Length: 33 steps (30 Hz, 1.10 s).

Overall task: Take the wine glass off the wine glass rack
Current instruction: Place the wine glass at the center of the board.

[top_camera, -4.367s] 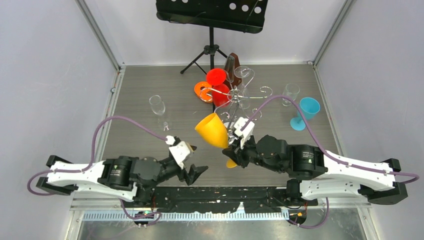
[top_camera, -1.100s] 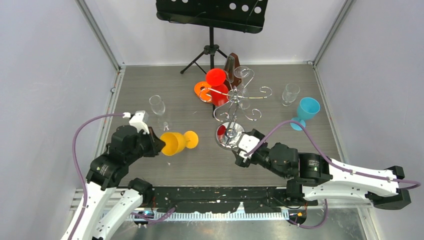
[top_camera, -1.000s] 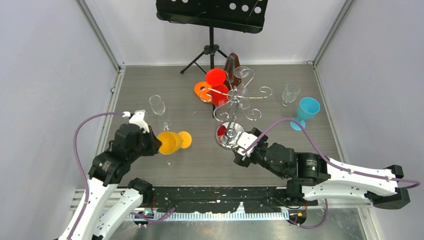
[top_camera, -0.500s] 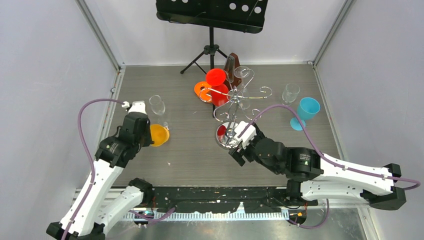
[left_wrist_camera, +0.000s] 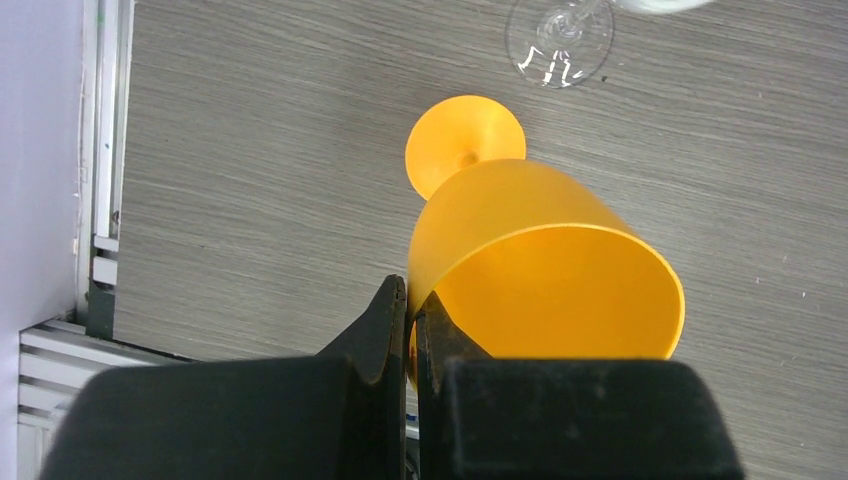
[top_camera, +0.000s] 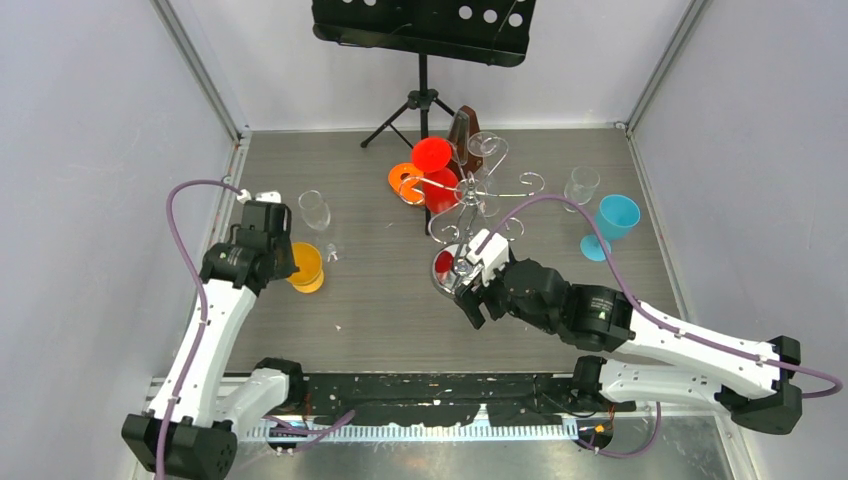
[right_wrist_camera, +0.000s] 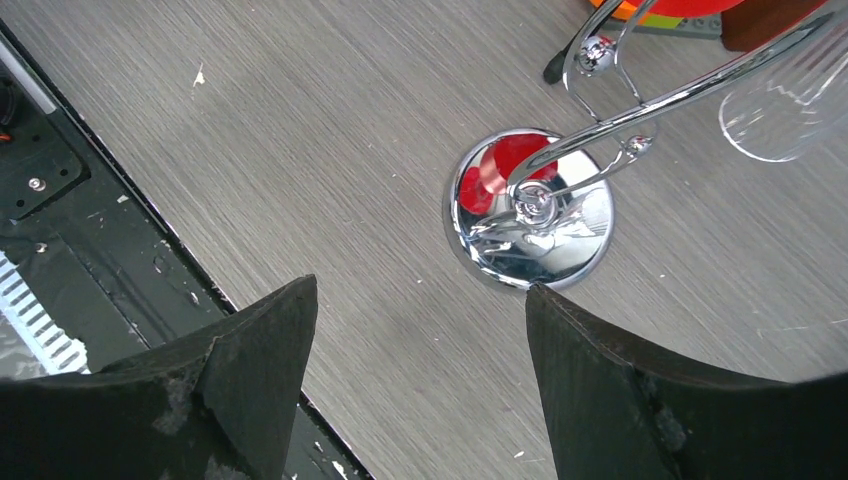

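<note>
Since a second ago the left arm [top_camera: 215, 320] has swung the yellow wine glass [top_camera: 306, 268] toward the left edge of the table [top_camera: 380, 325] and turned it upright, foot down, just beside a clear flute [top_camera: 314, 210]; the left end effector [left_wrist_camera: 410, 300] is clamped on its rim. At mid-table the right end effector [right_wrist_camera: 420, 290] hovers wide apart, empty, just before the wine glass rack [right_wrist_camera: 530, 210]
</note>
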Tool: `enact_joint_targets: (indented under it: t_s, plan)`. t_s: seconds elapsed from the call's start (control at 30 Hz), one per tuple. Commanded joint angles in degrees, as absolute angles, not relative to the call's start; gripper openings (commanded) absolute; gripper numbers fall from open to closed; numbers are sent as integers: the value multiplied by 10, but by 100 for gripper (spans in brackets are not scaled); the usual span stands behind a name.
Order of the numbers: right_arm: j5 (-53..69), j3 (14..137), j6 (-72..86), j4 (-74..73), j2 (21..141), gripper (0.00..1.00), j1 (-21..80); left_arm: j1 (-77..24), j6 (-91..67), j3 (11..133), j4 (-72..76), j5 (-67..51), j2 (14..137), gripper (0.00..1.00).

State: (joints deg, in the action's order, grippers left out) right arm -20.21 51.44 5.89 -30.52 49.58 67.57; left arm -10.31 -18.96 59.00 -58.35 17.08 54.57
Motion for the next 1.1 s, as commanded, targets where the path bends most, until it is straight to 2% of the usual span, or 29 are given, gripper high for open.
enact_joint_targets:
  t_s: [0.0, 0.27, 0.47, 0.53, 0.67, 0.8, 1.07]
  plan:
    - [-178, 517, 79, -282, 506, 82, 666, -64, -166, 600, -550, 112, 569, 0]
    - [-163, 508, 78, -276, 512, 83, 655, -26, -159, 591, -532, 85, 606, 0]
    - [-152, 518, 87, -289, 513, 83, 653, -18, -156, 587, -528, 87, 616, 17]
    - [-151, 522, 92, -298, 509, 83, 653, -18, -156, 586, -527, 90, 612, 26]
    - [-157, 535, 96, -320, 492, 83, 653, -18, -161, 590, -527, 87, 602, 38]
    - [-168, 554, 97, -341, 465, 85, 653, -18, -170, 601, -531, 74, 581, 55]
    - [-201, 609, 99, -403, 451, 87, 653, -17, -182, 626, -556, 61, 525, 65]
